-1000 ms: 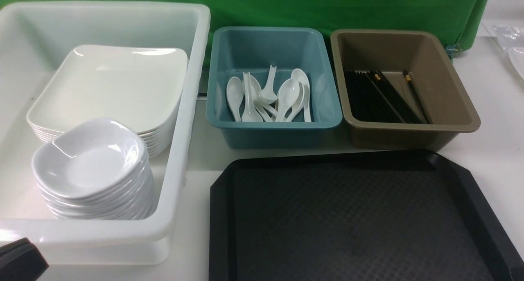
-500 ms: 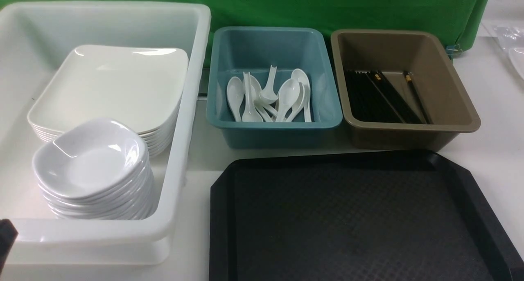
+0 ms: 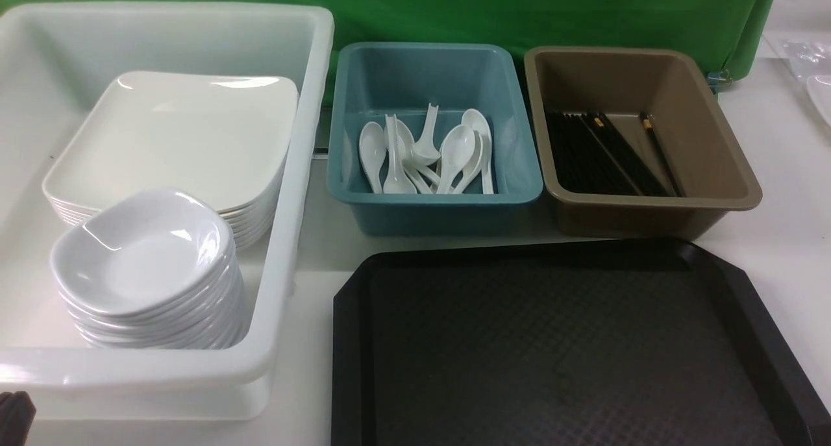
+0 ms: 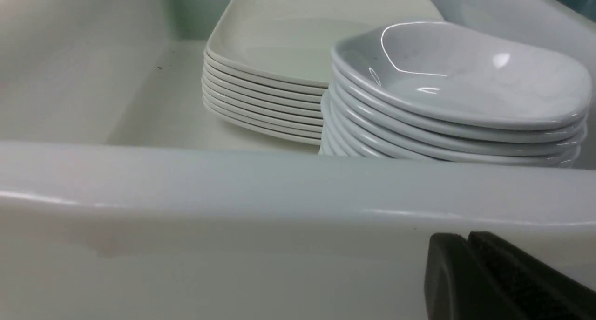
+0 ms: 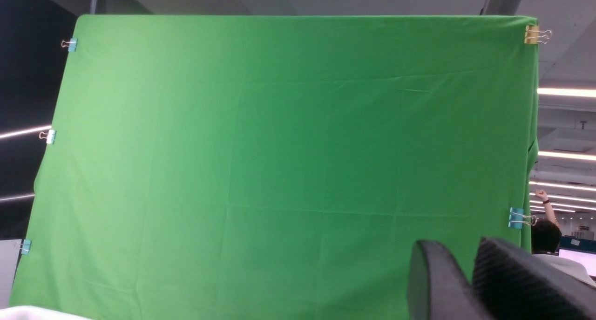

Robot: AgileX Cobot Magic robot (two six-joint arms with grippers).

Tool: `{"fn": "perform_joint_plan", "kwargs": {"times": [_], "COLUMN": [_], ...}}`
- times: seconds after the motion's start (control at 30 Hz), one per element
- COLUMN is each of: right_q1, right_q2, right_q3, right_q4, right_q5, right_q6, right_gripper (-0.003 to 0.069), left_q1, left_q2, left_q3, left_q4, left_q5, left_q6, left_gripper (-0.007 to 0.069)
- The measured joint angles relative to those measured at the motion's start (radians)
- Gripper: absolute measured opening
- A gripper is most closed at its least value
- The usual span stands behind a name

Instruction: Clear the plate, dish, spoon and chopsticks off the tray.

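With nothing held, left gripper (image 4: 465, 245) seen pressed closed just outside white tub (image 3: 285, 193), plates (image 3: 175, 134) stacked inside it, tray (image 3: 558, 342) beside it, right gripper (image 5: 468, 259) gap slight, state unclear.

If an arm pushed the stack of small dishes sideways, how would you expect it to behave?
The dish stack is glossy, so the dishes would probably slide over one another. It is wider than it is tall, so a push would more likely slide it than topple it. The plates right beside it might stop it.
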Motion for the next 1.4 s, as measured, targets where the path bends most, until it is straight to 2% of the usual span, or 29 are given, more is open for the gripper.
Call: {"fn": "perform_joint_plan", "kwargs": {"times": [0.77,0.83,0.87,1.0,1.07,1.3,1.4], "right_q1": [0.000,0.000,-0.006,-0.057,-0.126,-0.302,-0.337], "right_q2": [0.000,-0.001,-0.001,-0.001,0.000,-0.005,-0.007], "right_q3": [0.000,0.000,0.006,0.059,0.154,0.498,0.531], "right_q4": [0.000,0.000,0.000,0.000,0.000,0.006,0.008], "right_q5": [0.002,0.048,0.123,0.249,0.303,0.335,0.331], "right_q6": [0.000,0.000,0.000,0.000,0.000,0.023,0.028], "right_gripper": [0.0221,0.0230,0.0232,0.0235,0.0235,0.0238,0.0238], "left_q1": [0.000,0.000,0.000,0.000,0.000,0.000,0.000], "left_q2": [0.000,0.000,0.000,0.000,0.000,0.000,0.000], "left_q3": [0.000,0.000,0.000,0.000,0.000,0.000,0.000], "left_q4": [0.000,0.000,0.000,0.000,0.000,0.001,0.002], "left_q5": [-0.004,-0.004,-0.004,-0.005,-0.005,-0.005,-0.007], "left_q6": [0.004,0.004,0.006,0.006,0.007,0.010,0.010], "left_gripper": [0.0011,0.0011,0.0011,0.0011,0.0013,0.0013,0.0013]}}
